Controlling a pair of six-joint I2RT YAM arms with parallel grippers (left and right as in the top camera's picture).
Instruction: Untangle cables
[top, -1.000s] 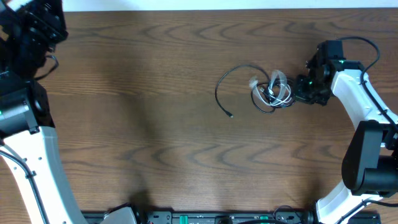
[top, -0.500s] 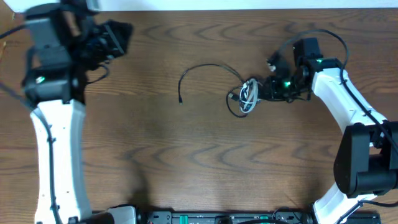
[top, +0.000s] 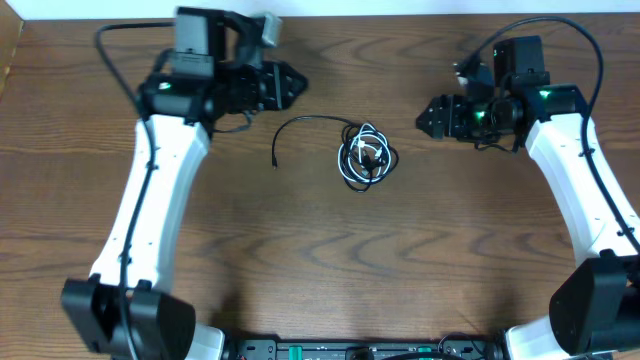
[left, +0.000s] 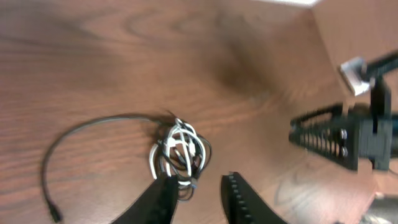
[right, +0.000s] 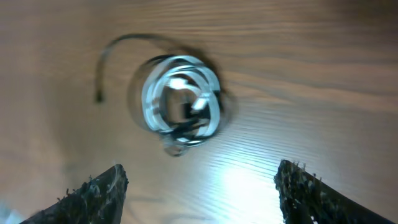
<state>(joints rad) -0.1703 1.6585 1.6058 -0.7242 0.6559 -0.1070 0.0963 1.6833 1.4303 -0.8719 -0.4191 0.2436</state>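
Note:
The cables (top: 365, 157) lie as one knot of black and white loops at the table's middle. The black cable's free tail (top: 300, 121) arcs left from the knot to a small plug (top: 276, 161). My left gripper (top: 298, 85) hovers up and left of the knot, slightly open and empty. In the left wrist view the knot (left: 180, 152) sits just past the left gripper (left: 199, 198). My right gripper (top: 422, 115) stands right of the knot, wide open and apart from it. The right wrist view shows the coil (right: 180, 102), blurred, ahead of the empty right gripper (right: 202, 190).
Bare brown wood (top: 300, 250) surrounds the knot. The table's far edge (top: 360, 14) runs along the top, close behind both wrists. A rail with electronics (top: 340, 350) lines the near edge. The right gripper (left: 320, 134) appears in the left wrist view.
My right gripper dragged the knot leftward, then let go, opened wide and drew back right. The left arm swung in from the far left and its jaws parted slightly.

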